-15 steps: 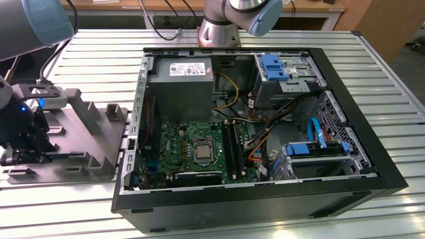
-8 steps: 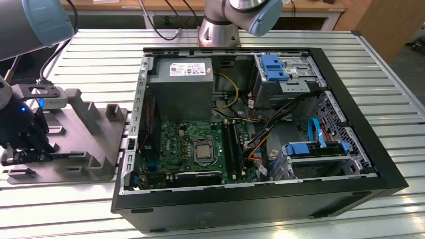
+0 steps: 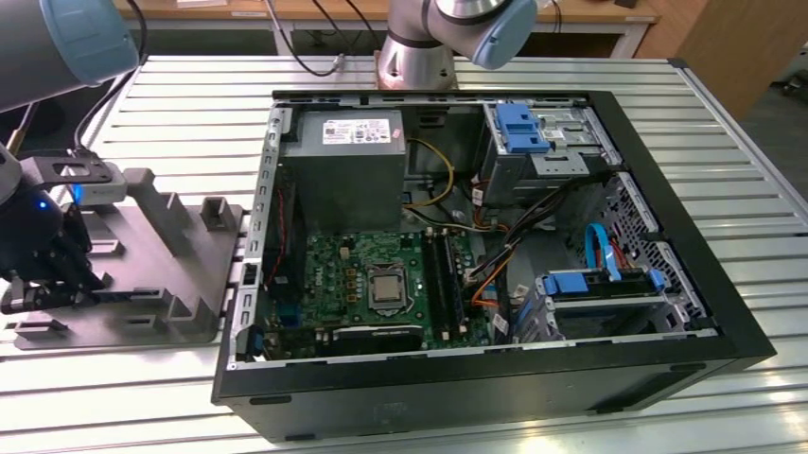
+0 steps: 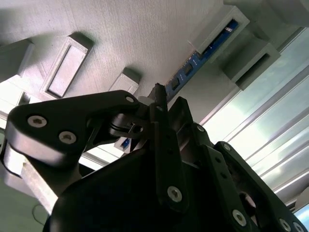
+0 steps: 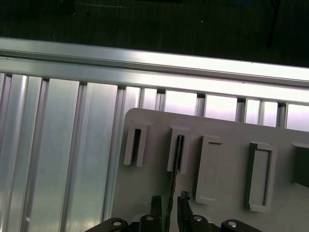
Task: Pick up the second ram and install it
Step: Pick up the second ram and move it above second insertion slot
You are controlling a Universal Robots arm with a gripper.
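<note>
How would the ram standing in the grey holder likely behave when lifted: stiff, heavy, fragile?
Probably stiff, light: the second ram is a thin flat board standing on edge in the grey holder. Likely fragile, with chips exposed; the gripper straddles it.

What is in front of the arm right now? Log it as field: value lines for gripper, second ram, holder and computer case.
gripper: mostly shut, jaws either side of the second ram, low over the holder
second ram: standing on edge in a slot of the holder, not yet lifted
holder: grey slotted fixture on the slatted table, to the exterior view's left of the computer case
computer case: lying open, motherboard facing up
</note>
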